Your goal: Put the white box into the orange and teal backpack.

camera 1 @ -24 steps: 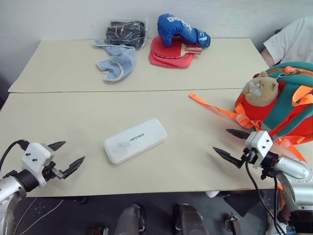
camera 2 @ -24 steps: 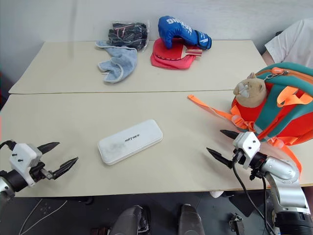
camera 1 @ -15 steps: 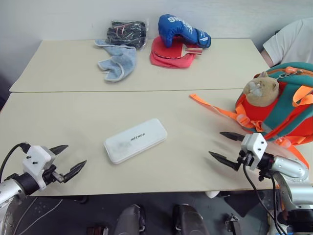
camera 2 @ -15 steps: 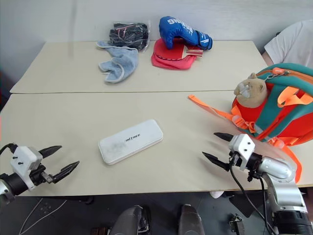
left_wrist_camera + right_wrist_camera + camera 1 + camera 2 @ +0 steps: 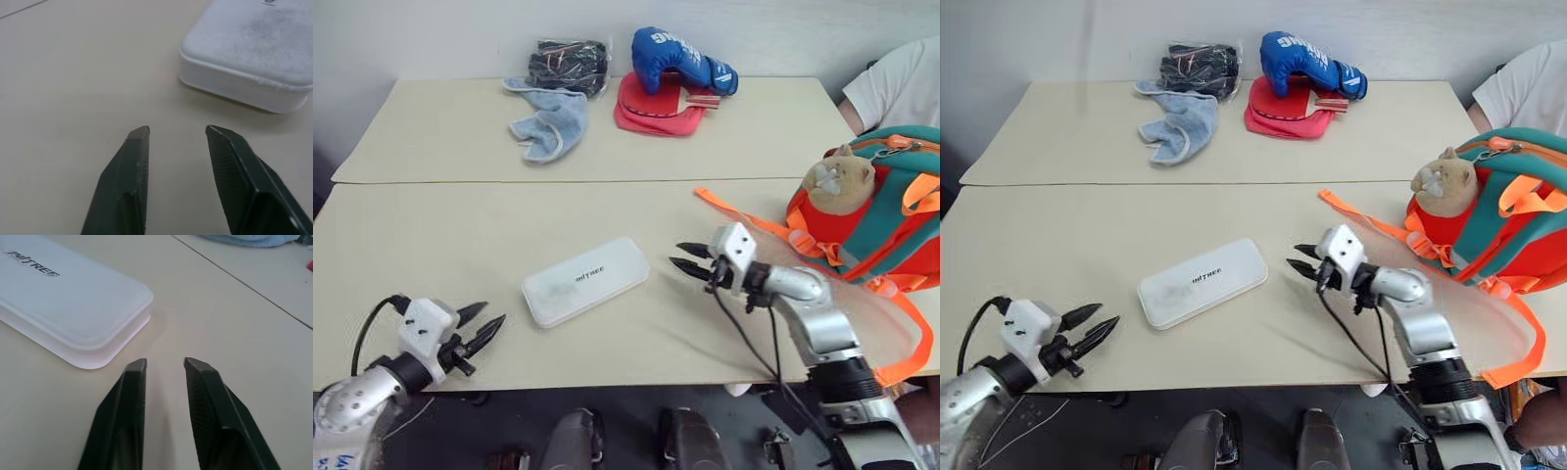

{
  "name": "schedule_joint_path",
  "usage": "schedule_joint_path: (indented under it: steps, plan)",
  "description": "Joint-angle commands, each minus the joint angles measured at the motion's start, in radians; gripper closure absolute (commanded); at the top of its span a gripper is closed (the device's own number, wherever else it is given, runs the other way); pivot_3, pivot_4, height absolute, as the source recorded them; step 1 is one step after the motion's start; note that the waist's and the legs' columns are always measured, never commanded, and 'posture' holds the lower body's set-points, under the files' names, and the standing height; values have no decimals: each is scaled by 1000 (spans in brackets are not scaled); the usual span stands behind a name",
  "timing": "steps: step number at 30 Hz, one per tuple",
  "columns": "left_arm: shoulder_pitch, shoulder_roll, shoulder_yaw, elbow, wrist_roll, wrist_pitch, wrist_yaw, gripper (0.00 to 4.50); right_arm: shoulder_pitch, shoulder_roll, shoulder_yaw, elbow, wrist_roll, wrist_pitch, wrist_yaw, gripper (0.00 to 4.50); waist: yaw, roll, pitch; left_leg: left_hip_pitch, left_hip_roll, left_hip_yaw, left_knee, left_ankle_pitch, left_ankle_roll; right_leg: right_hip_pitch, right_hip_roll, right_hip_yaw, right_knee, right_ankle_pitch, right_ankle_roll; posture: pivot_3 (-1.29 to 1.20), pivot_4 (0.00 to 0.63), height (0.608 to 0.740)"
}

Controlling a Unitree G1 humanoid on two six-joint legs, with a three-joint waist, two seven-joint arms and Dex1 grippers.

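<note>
1. The flat white rectangular box (image 5: 584,281) with rounded corners and small grey lettering lies on the near beige tabletop (image 5: 489,235), its long axis running from about 8 o'clock to 2 o'clock.
2. The right gripper (image 5: 689,264) hangs just beside the box's 3 o'clock end, not touching it; its two black fingers (image 5: 127,401) stand slightly apart with a narrow gap and nothing between them.
3. The left gripper (image 5: 481,326) sits near the table's front edge, at about 8 o'clock from the box and apart from it; its fingers (image 5: 128,176) are spread a little and empty.
4. The rounded orange backpack with teal trim (image 5: 876,220), carrying a tan plush animal (image 5: 837,179), rests at 3 o'clock on the table, its bright orange strap (image 5: 729,211) trailing toward the middle.
5. At 12 o'clock lie a pale blue cloth (image 5: 548,117), a blue boxing glove (image 5: 677,61) and a red paddle case (image 5: 651,106).
</note>
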Motion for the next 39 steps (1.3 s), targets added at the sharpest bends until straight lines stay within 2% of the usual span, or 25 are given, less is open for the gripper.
schedule_joint_path:
  steps: [1, 3, 4, 9, 17, 21, 24, 30, 33, 39]
  plan:
    - [20, -24, -6, -88, -24, 40, 38, 3833, -41, 48, 15, 65, -73, -47, -111, 4496, -2, 0, 0, 0, 0, 1, 0, 0, 0, 0, 0, 0, 0, 0, 0, 0, 150, 740]
    - [13, -37, -15, -98, -52, 87, 48, 4422, -65, 75, 29, 107, -92, -73, -122, 4500, -2, 0, 0, 1, 0, 1, 2, 0, 0, 0, 0, -1, 0, 0, 0, 0, 150, 740]
    - [5, -44, -25, -103, -63, 107, 55, 4467, -74, 82, 42, 125, -102, -84, -119, 4500, -2, 0, 0, 1, 0, 1, 1, 0, 0, 0, 0, 0, 0, 0, 0, 0, 150, 740]
    - [-67, -54, -77, -102, -74, 205, 105, 4467, -111, 96, 48, 183, -58, -150, -28, 4500, -1, 0, 0, 1, 0, 1, 1, 1, 0, 0, 1, -1, 1, 0, 0, 0, 150, 740]
    - [-119, -31, -120, -69, -57, 214, 95, 4467, -69, 35, 62, 115, -1, -182, 151, 4500, -1, 0, 0, 1, 0, 1, 1, 1, 1, 0, 1, -1, 1, 0, 0, 0, 150, 740]
    - [-167, -24, -139, -23, -59, 221, 86, 4467, 1, -23, 71, -24, 96, -119, 292, 4500, 0, 0, 0, 1, 0, 1, 1, 1, 1, 0, 1, -1, 1, 0, 0, 0, 150, 740]
    - [-196, -21, -165, -6, -57, 212, 72, 4467, 44, -74, 76, -105, 133, -54, 345, 4500, 3, 0, 0, 1, 0, 0, 1, 1, 1, 0, 1, -2, 1, 0, 0, 0, 150, 740]
    - [-235, 29, -228, 41, -15, 168, 15, 4467, 133, -144, 35, -217, 174, 23, 357, 4500, 3, 0, 0, 1, 0, 0, 0, 0, 0, 0, 1, -1, 0, 0, 0, 0, 150, 740]
    - [-252, 37, -228, 60, -12, 169, 14, 4467, 148, -154, 1, -232, 186, 47, 317, 4500, 3, 0, 0, 1, 0, 1, 1, 0, 0, 0, 0, -2, -1, 0, 0, 0, 150, 740]
    - [-236, 36, -203, 57, -13, 172, 21, 4467, 51, -132, -14, -52, 25, -16, 134, 4500, 0, 0, 0, 1, 0, 1, 1, 0, -1, 0, 0, -1, -1, 0, 0, 0, 150, 740]
